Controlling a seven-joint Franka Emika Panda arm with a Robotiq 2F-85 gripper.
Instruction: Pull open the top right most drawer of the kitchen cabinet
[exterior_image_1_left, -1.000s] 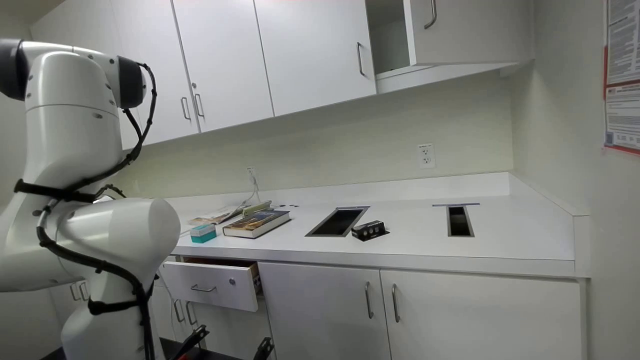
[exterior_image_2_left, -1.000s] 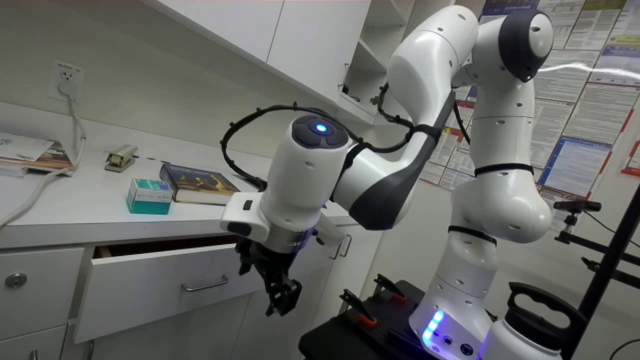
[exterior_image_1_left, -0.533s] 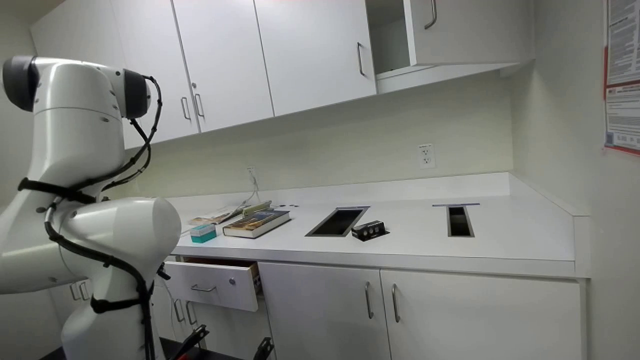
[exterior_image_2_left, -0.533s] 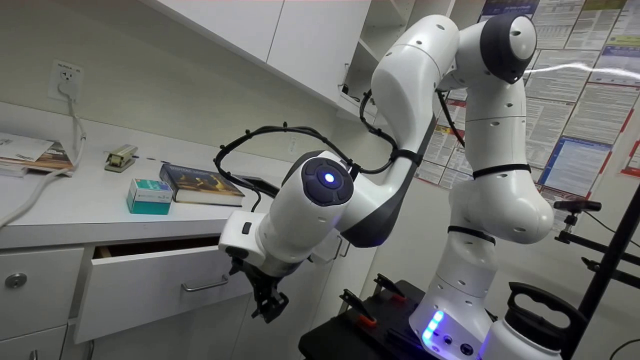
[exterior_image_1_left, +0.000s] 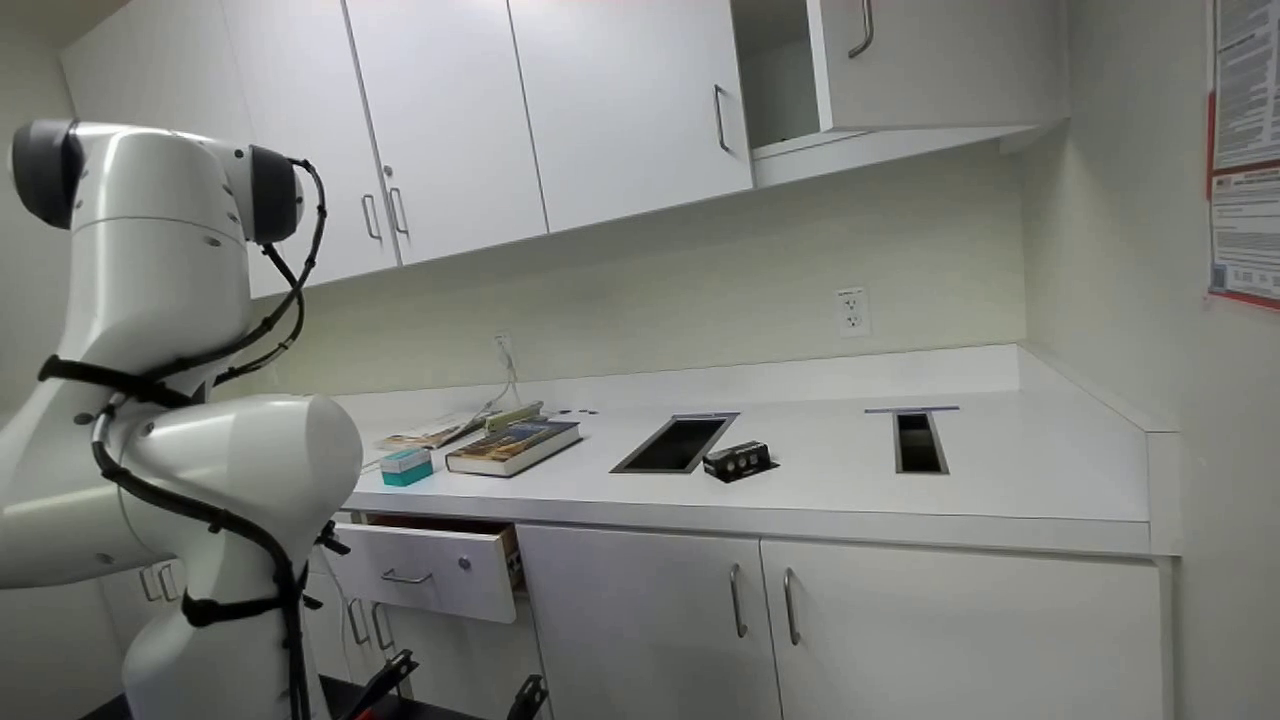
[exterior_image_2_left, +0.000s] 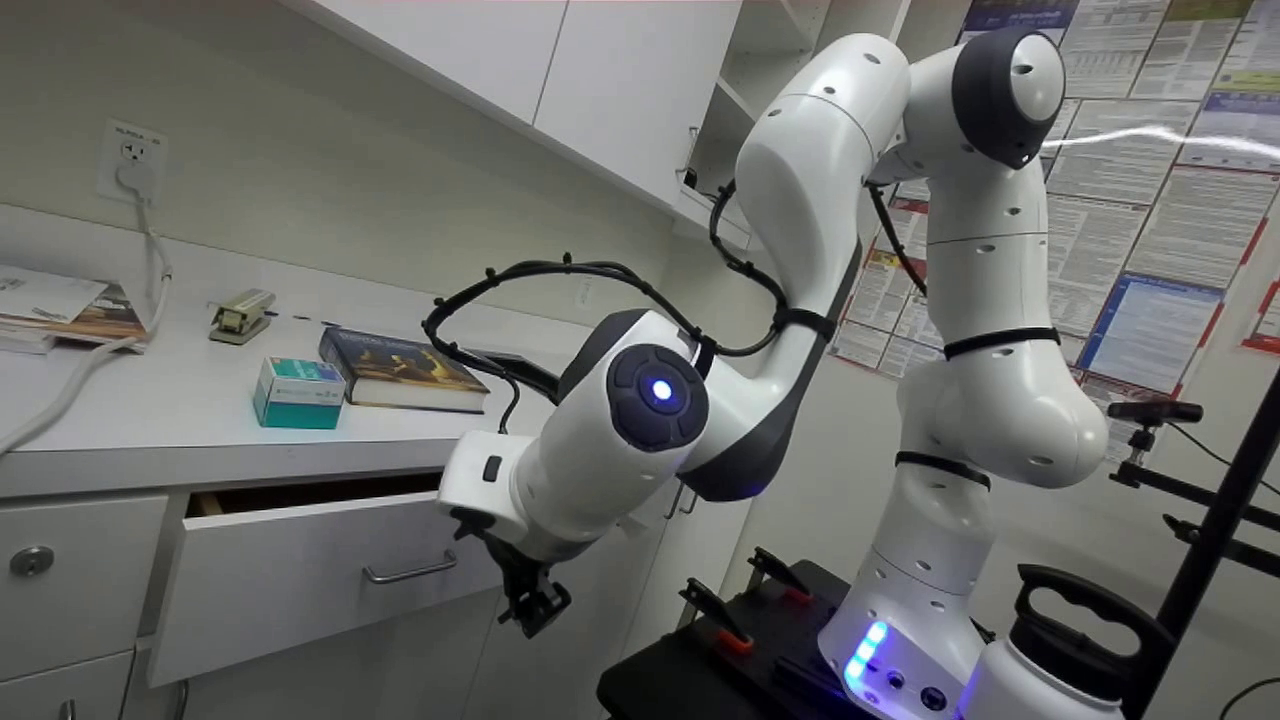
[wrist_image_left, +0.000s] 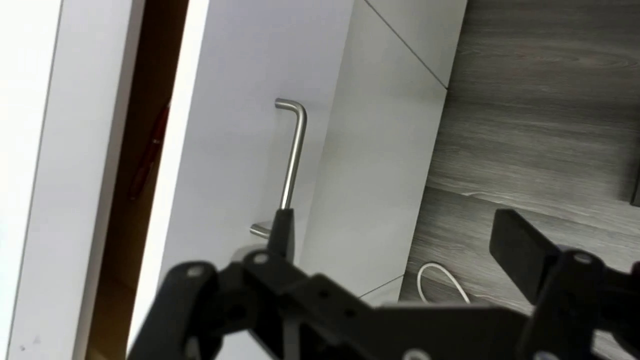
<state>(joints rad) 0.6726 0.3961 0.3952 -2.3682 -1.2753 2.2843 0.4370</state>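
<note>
The drawer (exterior_image_2_left: 300, 580) is partly open in the white kitchen cabinet (exterior_image_1_left: 640, 600); its flat front also shows in an exterior view (exterior_image_1_left: 450, 555) and in the wrist view (wrist_image_left: 240, 125). A dark gap behind the front shows the inside, with a red object (wrist_image_left: 150, 150) in it. The silver bar handle (wrist_image_left: 294, 155) is mostly visible in the wrist view. My gripper (wrist_image_left: 395, 215) is open and empty, fingers wide apart. Its left finger covers the handle's lower end; I cannot tell if they touch. In an exterior view the gripper (exterior_image_2_left: 540, 605) is right of the handle. Elsewhere the arm mostly hides it.
On the countertop (exterior_image_1_left: 930, 500) are a book (exterior_image_1_left: 512, 447), a teal box (exterior_image_1_left: 406, 467), a stapler (exterior_image_2_left: 241, 315) and a black box (exterior_image_1_left: 740, 461) beside a rectangular cutout. A wall cupboard door (exterior_image_1_left: 930, 70) stands open. A black cart (exterior_image_2_left: 680, 670) with clamps stands by the robot base.
The arm has lowered and the wrist has tilted; the gripper has moved a little left in the exterior view with the whole arm. The drawer stays partly open, with no visible movement.
</note>
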